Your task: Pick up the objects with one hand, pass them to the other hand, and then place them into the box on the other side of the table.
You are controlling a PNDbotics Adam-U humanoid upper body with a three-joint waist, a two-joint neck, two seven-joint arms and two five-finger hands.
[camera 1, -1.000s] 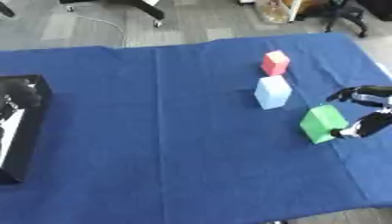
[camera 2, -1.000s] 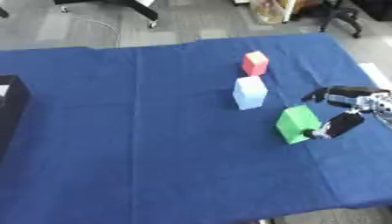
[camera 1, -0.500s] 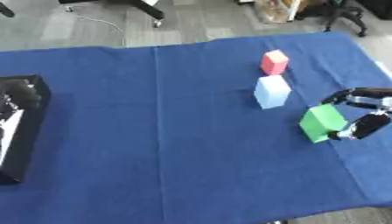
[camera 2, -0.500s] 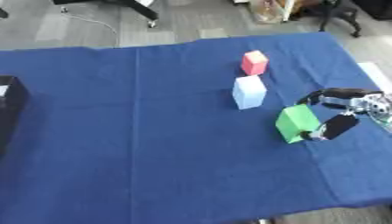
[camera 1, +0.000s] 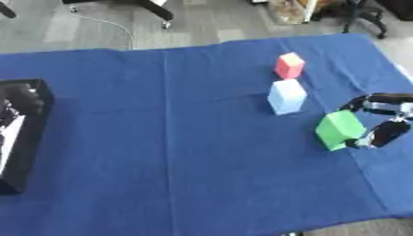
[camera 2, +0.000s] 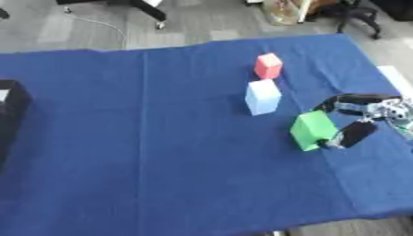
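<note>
- Right hand [camera 2: 355, 120] at the right edge of the tabletop [camera 2: 161, 152], fingers curved round the green block [camera 2: 312, 130]: one finger arcs over its far side, the thumb sits against its near right face. Reads as a pinch on the block, which rests on the blue cloth.
- Left hand: partly seen at the left edge, raised.
- Green block lies near the right edge, tilted. White block [camera 2: 263, 96] sits just beyond it toward the far edge, apart; red block [camera 2: 268, 66] further on.
- Black box [camera 1: 18, 133] is at the left edge, well apart from all three.
- Handling, judged: block looks rigid, flat-faced and light, probably foam or plastic; smooth faces could slip.
- Best hold: opposite flat faces across its short width, mid-height, leaving one end free for the receiving hand.
</note>
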